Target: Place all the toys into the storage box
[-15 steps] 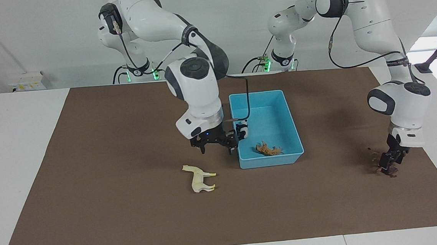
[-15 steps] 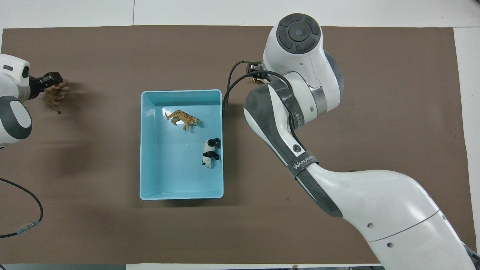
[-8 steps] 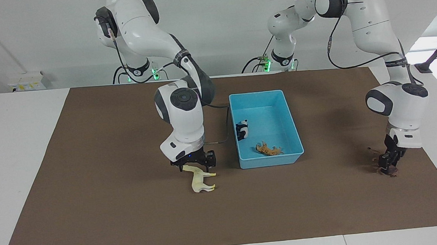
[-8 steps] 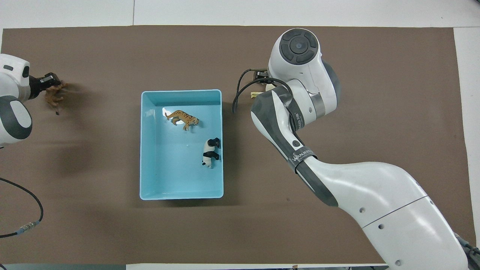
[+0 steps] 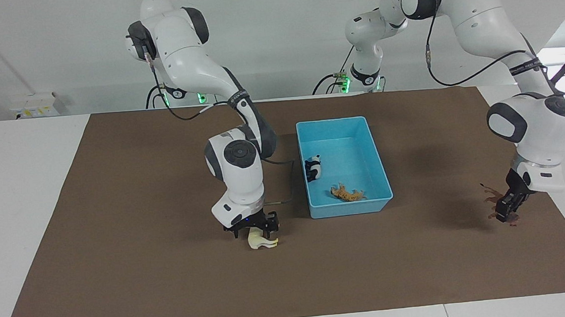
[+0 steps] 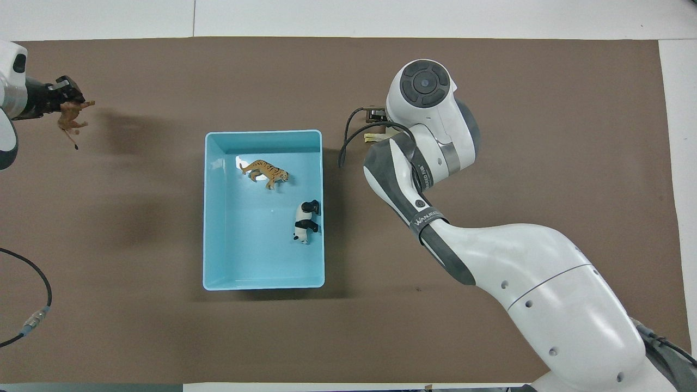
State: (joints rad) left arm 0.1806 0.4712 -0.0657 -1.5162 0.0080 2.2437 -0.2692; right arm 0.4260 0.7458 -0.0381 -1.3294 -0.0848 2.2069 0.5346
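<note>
The light blue storage box (image 5: pixel 342 120) sits mid-table, also in the overhead view (image 6: pixel 261 132). The orange tiger (image 5: pixel 347 193) (image 6: pixel 265 171) and the panda (image 5: pixel 314 167) (image 6: pixel 306 221) lie inside it. The cream-white horse (image 5: pixel 261 241) lies on the mat beside the box, toward the right arm's end. My right gripper (image 5: pixel 253 226) is down over the horse, open, with a finger on either side. In the overhead view the arm hides all but a sliver of the horse (image 6: pixel 374 136). My left gripper (image 5: pixel 507 208) (image 6: pixel 62 95) is shut on the brown lion (image 5: pixel 492 198) (image 6: pixel 69 115), held just above the mat.
A brown mat (image 5: pixel 146 267) covers most of the white table. The right arm's cable (image 5: pixel 284 183) hangs close to the box wall. The left arm's cable hangs in the air.
The right gripper came down over the horse. The left gripper lifted the lion off the mat.
</note>
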